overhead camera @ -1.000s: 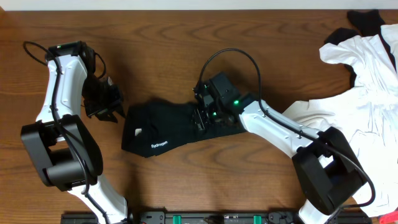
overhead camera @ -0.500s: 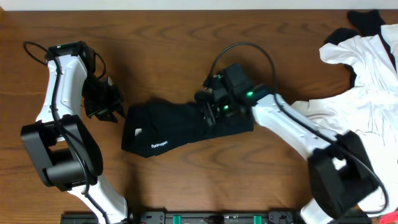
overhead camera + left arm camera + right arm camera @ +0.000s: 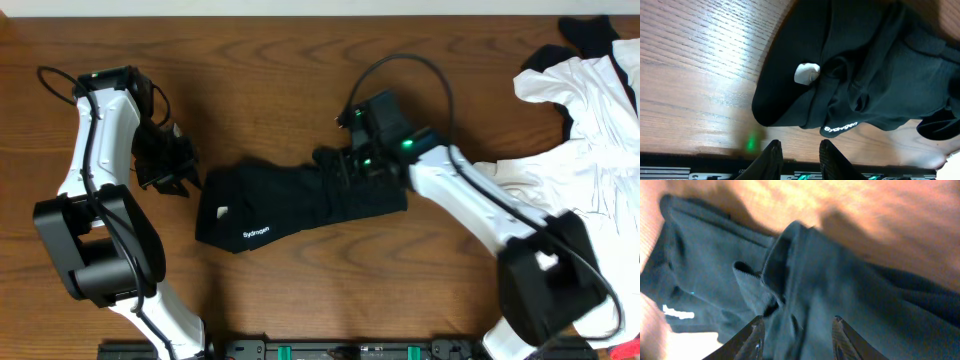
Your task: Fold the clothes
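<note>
A brown wood-grain bench (image 3: 260, 80) carries everything. At its right edge lies a heap of white soft garments (image 3: 590, 130), with a black piece of cloth (image 3: 590, 35) at its top. The crumpled black cotton T-shirt (image 3: 290, 205) lies at the middle of the bench, well apart from that heap.

The overhead view alone shows both arms whole. The white-and-black left arm (image 3: 95, 130) is bent at the left, with its left jaws just beside the shirt's left edge and not touching it. The white-and-black right arm (image 3: 470, 200) reaches in from the lower right, its wrist lit green, with its right jaws over the shirt's right half.

The left wrist view adds what the overhead cannot. The left jaws stand apart and empty above bare wood, and a green glint (image 3: 751, 144) lies on the grain. It also shows the shirt's small white label (image 3: 806, 73) and its white printed word (image 3: 840, 128) near the hem.

The right wrist view is blurred. It shows the right jaws spread apart with black cloth beneath and between them, clamped on nothing, and a raised fold (image 3: 775, 265) ahead of them.

Compared with a second ago, the right wrist has drawn back up and to the right. The shirt's right side now reaches further right. The left arm has not moved.
</note>
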Tool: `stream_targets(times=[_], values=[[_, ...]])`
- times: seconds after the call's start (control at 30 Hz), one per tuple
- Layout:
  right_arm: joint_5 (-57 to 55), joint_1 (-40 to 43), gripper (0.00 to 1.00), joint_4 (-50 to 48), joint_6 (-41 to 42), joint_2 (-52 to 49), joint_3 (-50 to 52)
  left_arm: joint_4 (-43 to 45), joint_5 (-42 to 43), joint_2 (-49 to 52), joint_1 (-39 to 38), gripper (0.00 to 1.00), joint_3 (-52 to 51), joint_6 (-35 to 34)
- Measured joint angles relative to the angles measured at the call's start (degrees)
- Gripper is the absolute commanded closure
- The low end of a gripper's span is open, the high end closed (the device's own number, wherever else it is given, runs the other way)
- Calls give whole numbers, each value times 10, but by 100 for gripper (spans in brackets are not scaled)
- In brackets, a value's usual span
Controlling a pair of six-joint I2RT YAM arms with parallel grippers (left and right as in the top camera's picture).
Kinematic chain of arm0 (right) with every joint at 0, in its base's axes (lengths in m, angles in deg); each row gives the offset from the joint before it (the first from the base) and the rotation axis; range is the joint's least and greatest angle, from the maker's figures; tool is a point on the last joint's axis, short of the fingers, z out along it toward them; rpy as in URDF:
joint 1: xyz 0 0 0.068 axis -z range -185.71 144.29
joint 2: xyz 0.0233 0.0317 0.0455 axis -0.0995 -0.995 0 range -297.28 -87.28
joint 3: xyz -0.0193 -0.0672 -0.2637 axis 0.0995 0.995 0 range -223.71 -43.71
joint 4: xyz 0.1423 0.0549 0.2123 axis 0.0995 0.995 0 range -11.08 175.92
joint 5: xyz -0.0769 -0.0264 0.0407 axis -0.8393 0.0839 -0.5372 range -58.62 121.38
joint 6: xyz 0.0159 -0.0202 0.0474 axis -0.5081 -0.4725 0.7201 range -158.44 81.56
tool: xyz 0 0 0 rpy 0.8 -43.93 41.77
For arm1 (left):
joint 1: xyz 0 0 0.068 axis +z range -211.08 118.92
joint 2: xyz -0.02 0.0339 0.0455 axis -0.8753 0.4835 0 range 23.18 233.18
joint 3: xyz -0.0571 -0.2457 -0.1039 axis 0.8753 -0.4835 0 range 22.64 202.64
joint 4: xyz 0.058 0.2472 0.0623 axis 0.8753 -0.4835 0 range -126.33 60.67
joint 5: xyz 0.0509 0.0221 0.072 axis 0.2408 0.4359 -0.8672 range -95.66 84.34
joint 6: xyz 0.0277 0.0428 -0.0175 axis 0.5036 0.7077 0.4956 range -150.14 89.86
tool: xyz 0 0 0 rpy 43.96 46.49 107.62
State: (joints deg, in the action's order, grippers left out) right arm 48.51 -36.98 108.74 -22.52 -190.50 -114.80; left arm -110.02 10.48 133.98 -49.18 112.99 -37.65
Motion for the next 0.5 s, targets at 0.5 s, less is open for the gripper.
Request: stream_targets(times=[0.5], values=[[54,-73,54,-60,7,-92,-1,-1,0,0,0,72,0,0]])
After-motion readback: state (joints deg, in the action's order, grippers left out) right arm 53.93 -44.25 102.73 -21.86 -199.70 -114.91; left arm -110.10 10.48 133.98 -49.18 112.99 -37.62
